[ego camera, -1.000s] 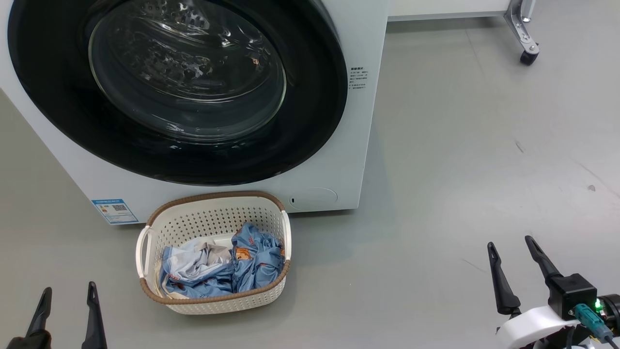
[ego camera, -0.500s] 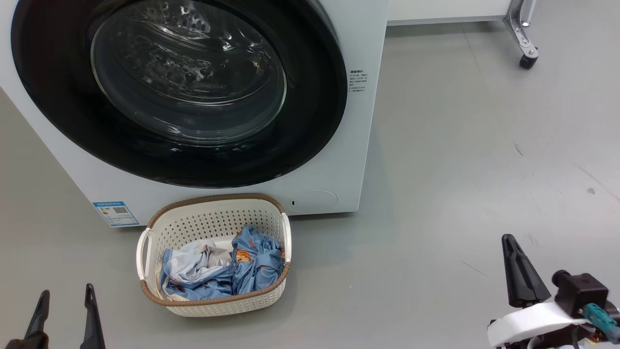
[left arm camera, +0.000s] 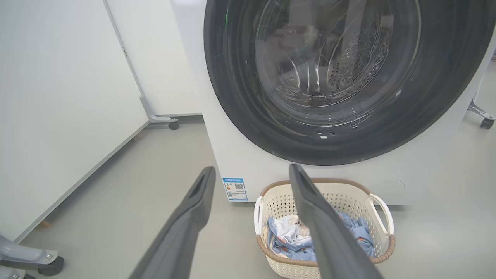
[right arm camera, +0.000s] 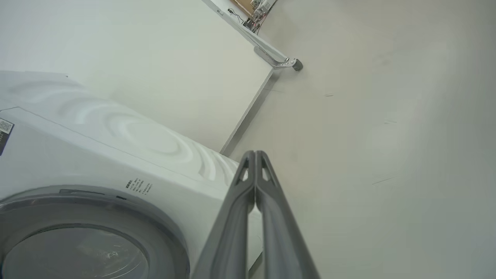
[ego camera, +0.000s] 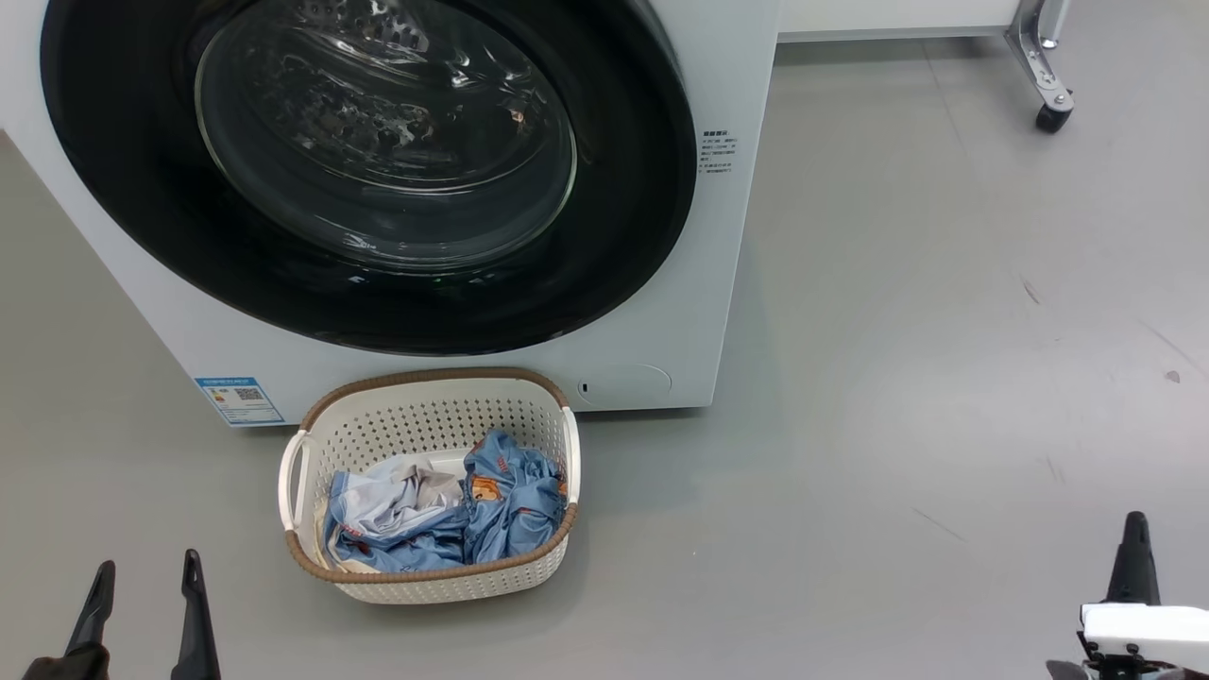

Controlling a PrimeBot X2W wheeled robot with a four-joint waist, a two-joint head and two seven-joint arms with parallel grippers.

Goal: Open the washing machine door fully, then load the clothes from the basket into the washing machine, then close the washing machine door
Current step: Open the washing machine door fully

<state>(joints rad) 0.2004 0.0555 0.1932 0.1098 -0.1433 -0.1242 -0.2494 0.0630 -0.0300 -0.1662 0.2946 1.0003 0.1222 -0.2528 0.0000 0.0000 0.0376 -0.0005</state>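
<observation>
The washing machine [ego camera: 661, 312] stands ahead with its door [ego camera: 623, 227] shut against the white front, the steel drum dim behind the glass bowl. In front of it on the floor sits the cream basket [ego camera: 430, 382], and the clothes [ego camera: 501, 501] lie bunched inside, light blue with white and grey. My left gripper [ego camera: 146, 574] is open at the lower left, short of the basket; in the left wrist view, the basket [left arm camera: 381, 211] and the clothes [left arm camera: 285, 236] lie partly behind the right finger. My right gripper [right arm camera: 255, 154] is shut on nothing, low at the right, with one finger [ego camera: 1132, 562] showing.
White panels on caster feet stand behind the washer at the right [ego camera: 1051, 118] and along the left side [left arm camera: 58, 97]. Grey floor [ego camera: 897, 331] spreads wide to the right of the washer and the basket.
My right gripper has gone from open to shut, turned and sunk toward the lower right corner. The head camera has shifted a little. The left gripper, basket and door are as before.
</observation>
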